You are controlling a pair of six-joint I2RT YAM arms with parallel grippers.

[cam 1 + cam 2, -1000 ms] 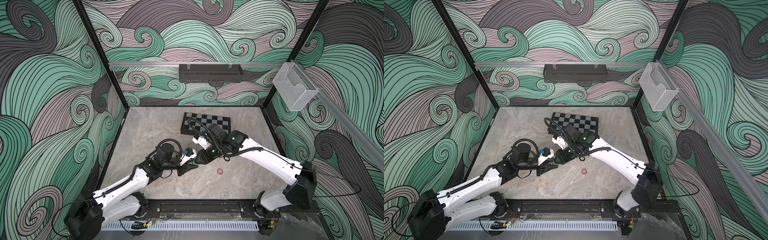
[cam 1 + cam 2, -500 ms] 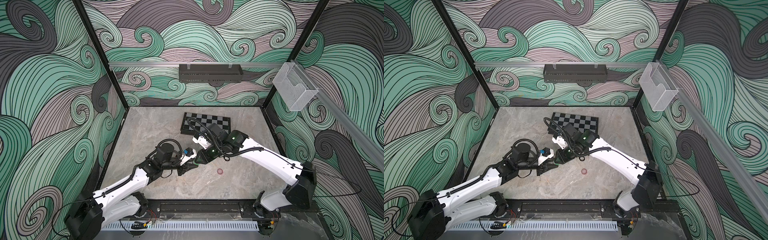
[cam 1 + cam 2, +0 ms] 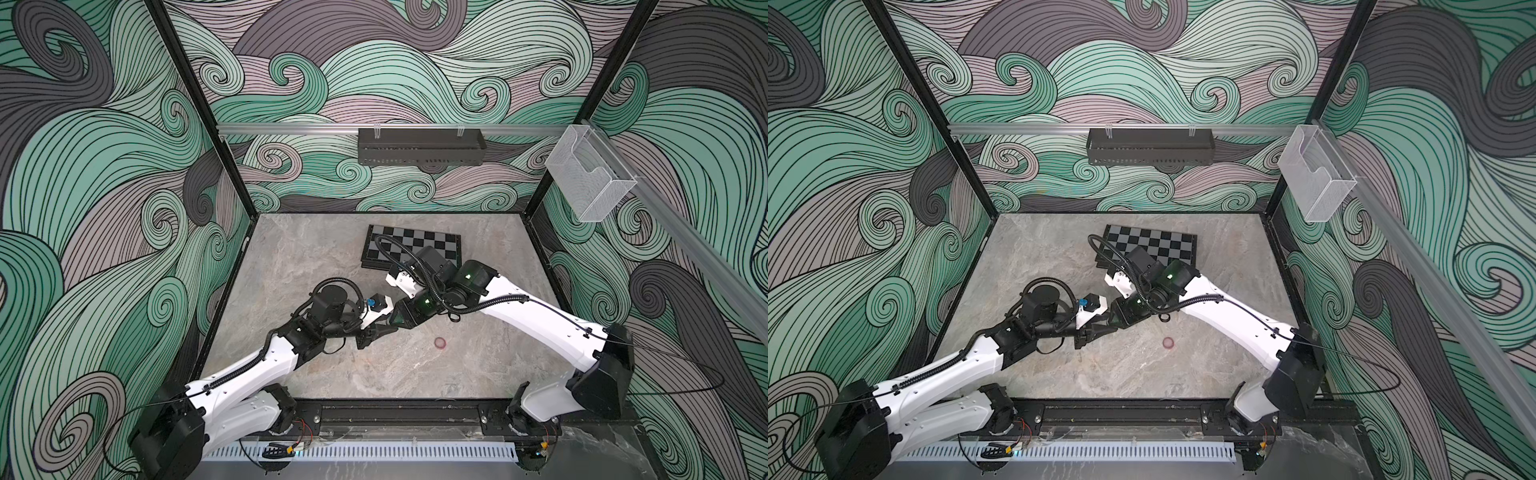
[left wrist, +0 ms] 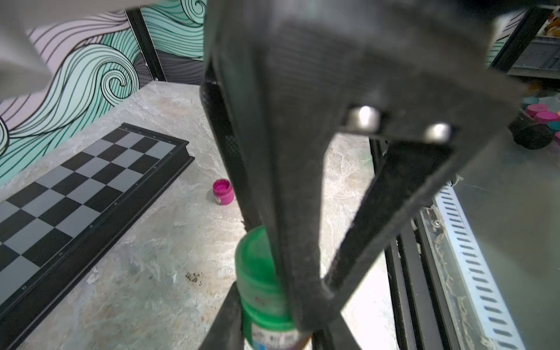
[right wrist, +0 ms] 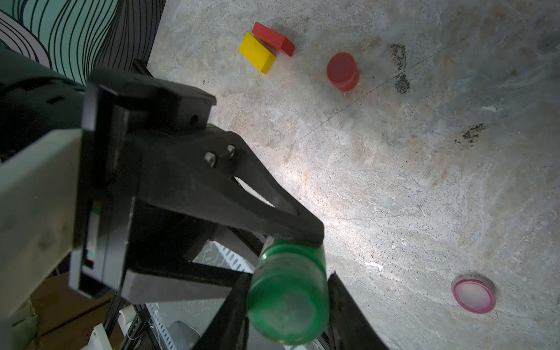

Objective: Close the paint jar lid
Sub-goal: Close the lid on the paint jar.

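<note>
Over the marble surface, mid-scene, the left tool clamps the green paint jar clear of it, axis pointing far-right. The right tool straddles its lid there, but whether it pinches I cannot tell.

A green paint jar sits low in the centre of the frame. Its labelled body is pinched between the left end effector's fingers at the bottom edge. The right end effector reaches down from the top, its fingers straddling the green lid. Behind, on the bench, a small magenta jar stands near a chessboard at left.
</note>
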